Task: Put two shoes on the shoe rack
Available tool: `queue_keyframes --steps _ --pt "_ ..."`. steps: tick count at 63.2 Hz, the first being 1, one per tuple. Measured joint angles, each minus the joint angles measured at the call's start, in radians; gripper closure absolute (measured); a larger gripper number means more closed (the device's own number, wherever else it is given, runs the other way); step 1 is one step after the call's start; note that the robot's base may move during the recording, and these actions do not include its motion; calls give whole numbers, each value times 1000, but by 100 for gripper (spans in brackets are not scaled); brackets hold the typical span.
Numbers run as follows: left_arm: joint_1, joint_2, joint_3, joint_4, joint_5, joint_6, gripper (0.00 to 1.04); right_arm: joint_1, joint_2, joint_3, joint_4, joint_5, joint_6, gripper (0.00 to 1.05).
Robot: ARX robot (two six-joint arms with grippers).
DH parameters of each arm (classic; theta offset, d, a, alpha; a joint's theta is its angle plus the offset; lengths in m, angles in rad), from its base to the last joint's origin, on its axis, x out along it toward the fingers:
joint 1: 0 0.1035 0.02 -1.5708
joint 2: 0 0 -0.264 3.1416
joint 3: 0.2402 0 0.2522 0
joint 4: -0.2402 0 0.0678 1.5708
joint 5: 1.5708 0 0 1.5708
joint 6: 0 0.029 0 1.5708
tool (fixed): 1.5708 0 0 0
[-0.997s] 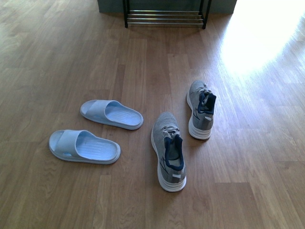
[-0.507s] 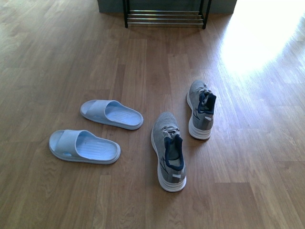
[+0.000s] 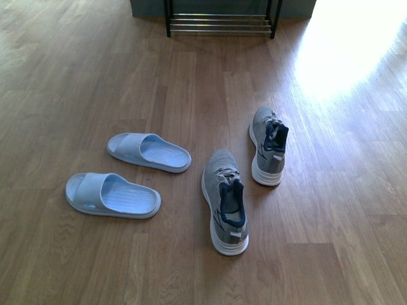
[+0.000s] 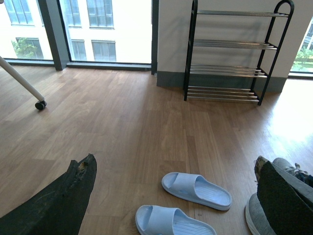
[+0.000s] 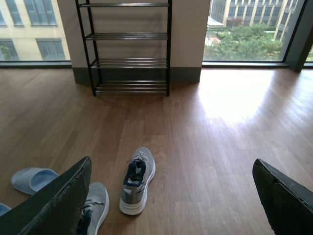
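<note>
Two hands are spread wide and hold nothing. The left hand (image 4: 173, 161) is held level, high over the wooden floor (image 3: 76, 76), with the pale blue slippers (image 3: 149, 152) just ahead of it. The right hand (image 5: 172, 161) is held level and high too, with the grey sneakers ahead. The near shoe (image 3: 226, 203) and the far shoe (image 3: 268, 146) lie on the floor right of the slippers, toes toward the shoe rack (image 3: 219, 24), which stands well apart against the far wall.

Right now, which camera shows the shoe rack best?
The left wrist view: the shoe rack shows all tiers and a rounded top corner. The right wrist view crops its top; the front view catches only the bottom bars.
</note>
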Motion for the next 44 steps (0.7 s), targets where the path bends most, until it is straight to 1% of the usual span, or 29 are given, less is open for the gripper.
queue_keyframes --steps 44 --pt "0 0 0 0 0 0 9 0 0 0 0 1 0 9"
